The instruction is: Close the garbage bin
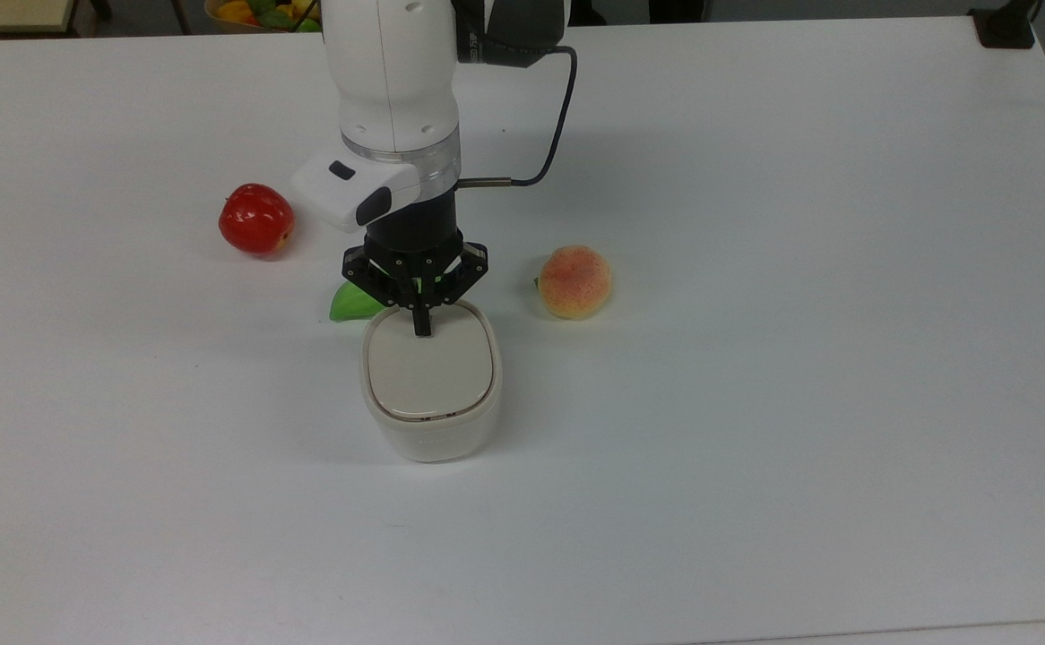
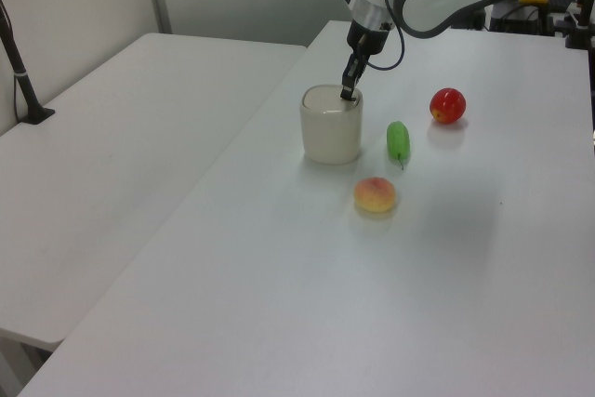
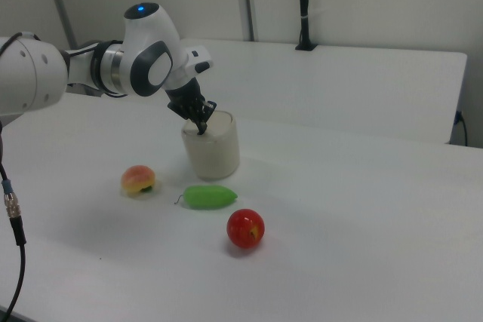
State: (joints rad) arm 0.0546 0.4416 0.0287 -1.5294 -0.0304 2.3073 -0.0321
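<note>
The cream-white garbage bin (image 1: 430, 430) (image 2: 330, 137) (image 3: 213, 152) stands near the table's middle, its beige lid (image 1: 431, 369) lying flat and down on the rim. My gripper (image 1: 420, 330) (image 2: 348, 94) (image 3: 200, 130) is shut, with nothing held. Its joined fingertips press on the lid's far edge in the top view, opposite the hinge side.
A green fruit (image 1: 352, 302) (image 2: 398, 141) (image 3: 210, 197) lies just behind the bin in the top view. A red apple (image 1: 255, 219) (image 3: 245, 228) sits at the top view's left, a peach (image 1: 574, 281) (image 2: 376, 195) at its right. A second table (image 2: 102, 137) adjoins.
</note>
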